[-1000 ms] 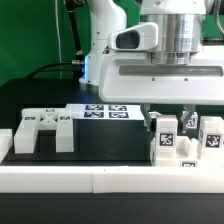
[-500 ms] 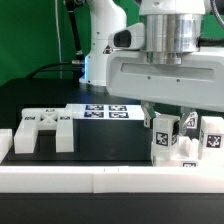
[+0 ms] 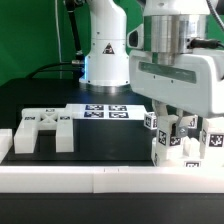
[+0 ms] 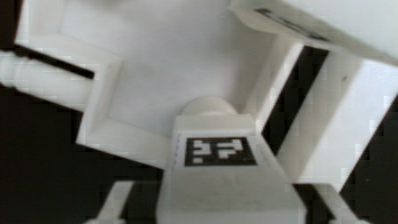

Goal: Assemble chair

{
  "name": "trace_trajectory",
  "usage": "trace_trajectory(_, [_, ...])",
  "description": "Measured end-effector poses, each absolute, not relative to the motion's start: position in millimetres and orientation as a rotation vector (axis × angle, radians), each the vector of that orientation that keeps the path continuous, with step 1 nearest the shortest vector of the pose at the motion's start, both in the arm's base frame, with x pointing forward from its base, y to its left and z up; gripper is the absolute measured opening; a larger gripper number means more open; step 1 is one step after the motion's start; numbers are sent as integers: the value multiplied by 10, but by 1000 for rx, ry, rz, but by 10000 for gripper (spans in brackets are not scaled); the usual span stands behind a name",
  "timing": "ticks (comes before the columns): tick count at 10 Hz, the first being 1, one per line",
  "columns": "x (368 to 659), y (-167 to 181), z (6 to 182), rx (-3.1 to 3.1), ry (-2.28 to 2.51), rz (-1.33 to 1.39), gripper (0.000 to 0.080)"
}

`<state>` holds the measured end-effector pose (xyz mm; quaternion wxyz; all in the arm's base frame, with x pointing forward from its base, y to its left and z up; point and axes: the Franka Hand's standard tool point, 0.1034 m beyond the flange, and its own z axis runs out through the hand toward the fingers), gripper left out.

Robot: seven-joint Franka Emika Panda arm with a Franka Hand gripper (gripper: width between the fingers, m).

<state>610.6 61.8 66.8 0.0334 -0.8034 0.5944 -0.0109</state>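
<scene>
My gripper [image 3: 178,124] hangs over the cluster of white tagged chair parts [image 3: 190,148] at the exterior view's right, against the front rail. In the wrist view the gripper [image 4: 221,205] has a finger on each side of a white block [image 4: 217,165] with a square tag, and it looks shut on it. A larger white panel [image 4: 143,90] lies behind the block. A notched white frame [image 3: 40,128] lies flat at the exterior view's left, apart from the gripper. The arm hides much of the cluster.
The marker board [image 3: 105,112] lies flat at the back middle. Long low white border rails [image 3: 90,180] run along the front edge. The robot base [image 3: 108,55] stands behind the marker board. A small white block [image 3: 5,142] sits at the far left.
The hand has turned about its vertical axis over the right cluster. The tagged pieces under it have shifted and one now sits turned, still upright.
</scene>
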Motion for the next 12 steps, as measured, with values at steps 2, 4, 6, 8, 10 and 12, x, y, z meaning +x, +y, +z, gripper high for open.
trace_trajectory(2, [6108, 618, 668, -2367, 1952, -24, 291])
trace_trajectory(4, [6105, 621, 664, -2382, 1935, -23, 305])
trace_trajectory(6, [6101, 598, 661, -2464, 1834, -25, 611])
trace_trajectory(8, [6101, 597, 663, -2621, 1608, -34, 638])
trace_trajectory(10, [6105, 594, 667, -2794, 1289, -50, 648])
trace_trajectory(12, [6110, 536, 658, -2892, 1060, -62, 649])
